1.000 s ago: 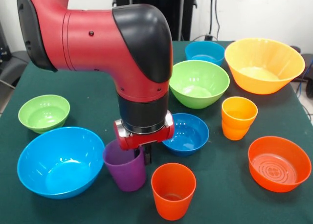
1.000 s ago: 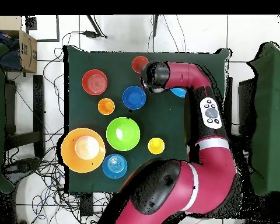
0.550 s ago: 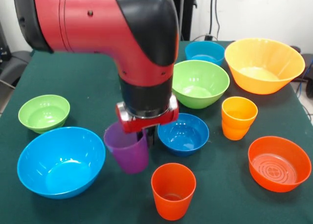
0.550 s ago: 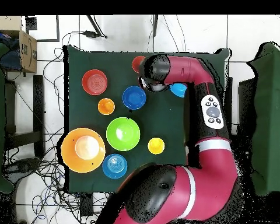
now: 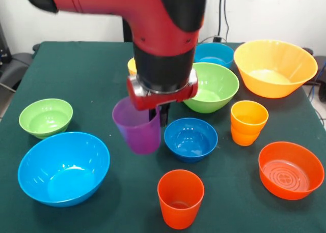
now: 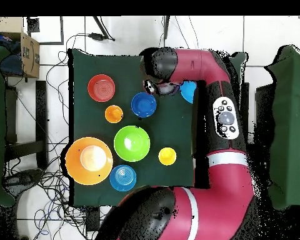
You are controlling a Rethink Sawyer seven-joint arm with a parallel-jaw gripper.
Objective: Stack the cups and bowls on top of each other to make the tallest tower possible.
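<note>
My gripper (image 5: 155, 115) is shut on the rim of the purple cup (image 5: 137, 127), which hangs tilted above the table. A dark blue bowl (image 5: 191, 139) sits just to its right. The red-orange cup (image 5: 180, 197) stands in front, the orange-yellow cup (image 5: 248, 122) to the right, and the yellow cup (image 5: 131, 65) peeks out behind the arm. From overhead the purple cup and part of the gripper show beside the arm; the yellow cup (image 6: 167, 155) stands alone. No tower shows in either view.
On the left are a large light blue bowl (image 5: 63, 167) and a small green bowl (image 5: 46, 117). A green bowl (image 5: 211, 85), a teal bowl (image 5: 214, 53) and a big orange-yellow bowl (image 5: 275, 67) fill the back right. An orange-red bowl (image 5: 290, 169) lies at the front right.
The gripper has lifted the purple cup off the table and carried it up and slightly right, away from the red-orange cup. The yellow cup now shows behind the arm.
</note>
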